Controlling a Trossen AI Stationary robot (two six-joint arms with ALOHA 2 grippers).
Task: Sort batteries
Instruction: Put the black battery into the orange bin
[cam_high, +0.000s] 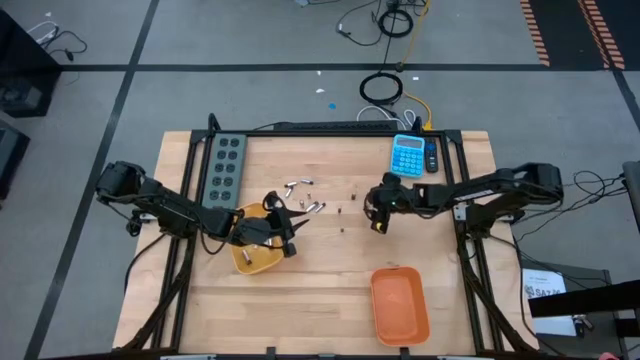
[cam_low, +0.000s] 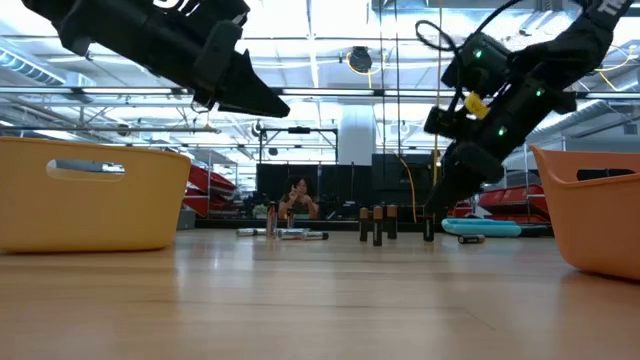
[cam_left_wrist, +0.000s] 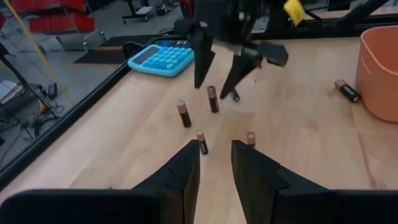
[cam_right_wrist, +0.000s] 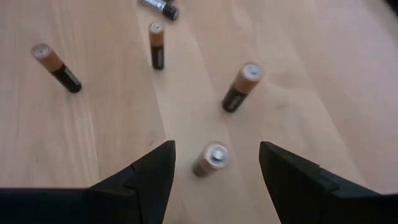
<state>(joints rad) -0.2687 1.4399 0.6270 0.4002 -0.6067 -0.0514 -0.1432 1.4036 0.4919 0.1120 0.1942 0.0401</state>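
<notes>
Dark copper-topped batteries stand upright on the wooden table: one (cam_right_wrist: 210, 160) sits between my right gripper's open fingers (cam_right_wrist: 216, 147) without touching them, and others (cam_right_wrist: 239, 87) (cam_right_wrist: 157, 45) stand farther off. Silvery batteries (cam_high: 300, 188) lie in a loose group toward the far side. My right gripper (cam_high: 377, 222) points down at the table's middle. My left gripper (cam_high: 290, 240) hangs slightly open and empty above the right rim of the yellow tray (cam_high: 250, 262), raised well off the table (cam_low: 265, 100). In its wrist view, fingers (cam_left_wrist: 215, 165) point toward the standing batteries (cam_left_wrist: 183, 114).
An orange tray (cam_high: 400, 303) sits near the front right, with one battery (cam_left_wrist: 347, 90) lying beside it. A blue calculator (cam_high: 408, 155) and a grey power strip (cam_high: 225, 165) rest along the far edge. Bare wood lies between the two trays.
</notes>
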